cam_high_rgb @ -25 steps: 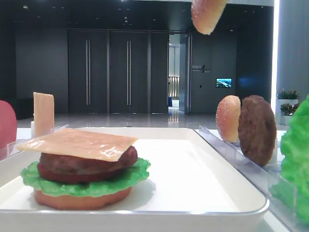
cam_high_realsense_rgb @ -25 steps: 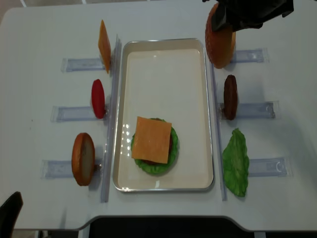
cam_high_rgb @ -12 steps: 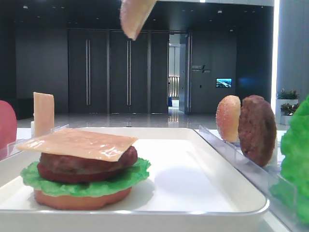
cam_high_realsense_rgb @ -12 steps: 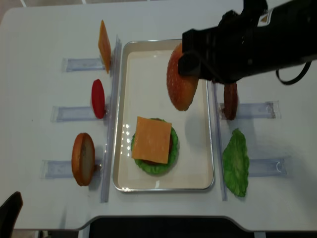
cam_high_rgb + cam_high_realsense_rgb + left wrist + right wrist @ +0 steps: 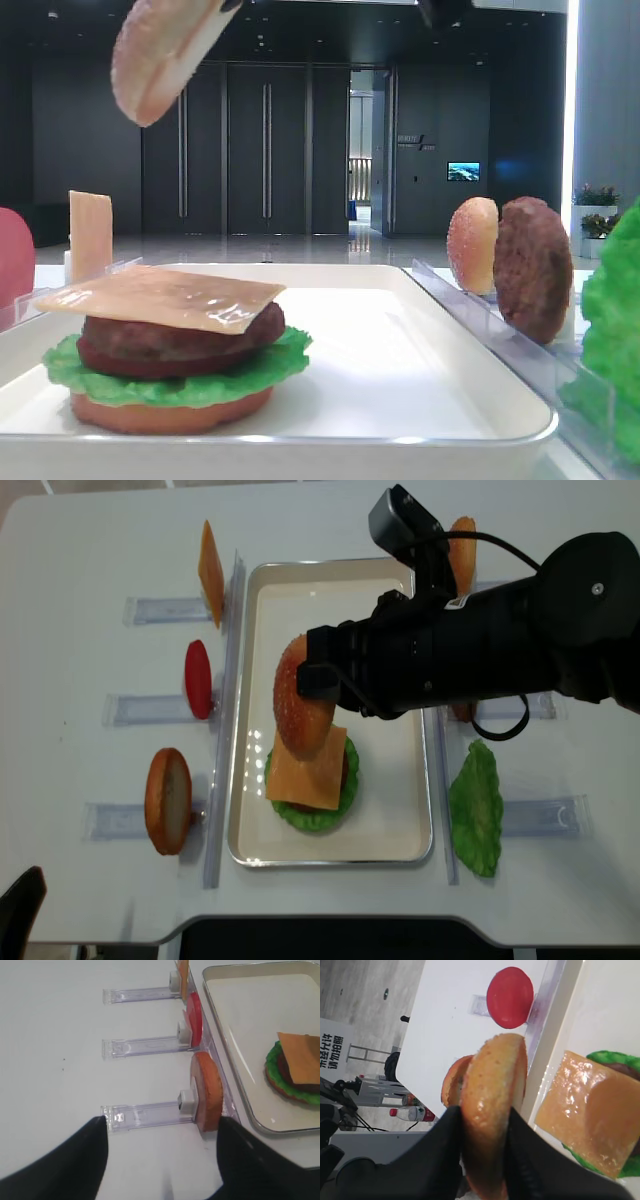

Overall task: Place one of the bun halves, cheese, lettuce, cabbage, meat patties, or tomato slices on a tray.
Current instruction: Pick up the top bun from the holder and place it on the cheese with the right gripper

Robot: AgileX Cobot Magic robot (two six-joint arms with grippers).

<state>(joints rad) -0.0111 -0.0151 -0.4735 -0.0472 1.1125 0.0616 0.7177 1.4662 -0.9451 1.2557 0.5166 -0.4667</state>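
Bun top (image 5: 303, 708) is held on edge in the air by right tool (image 5: 482, 1147), clamped across it, over the tray (image 5: 330, 592) just above the stack's far-left edge. Stack: cheese (image 5: 306, 763) on patty (image 5: 180, 340), lettuce (image 5: 175, 380), bun base (image 5: 170, 412). Left of tray: cheese slice (image 5: 210, 560), tomato (image 5: 198, 679), bun (image 5: 168, 800) in racks on the surface (image 5: 90, 660). Left tool (image 5: 160, 1160) raised near bun, fingers spread w/ nothing between.

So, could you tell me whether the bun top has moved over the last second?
Yes: the bun top travelled leftward from beyond the tray's right rim to above the cheese.
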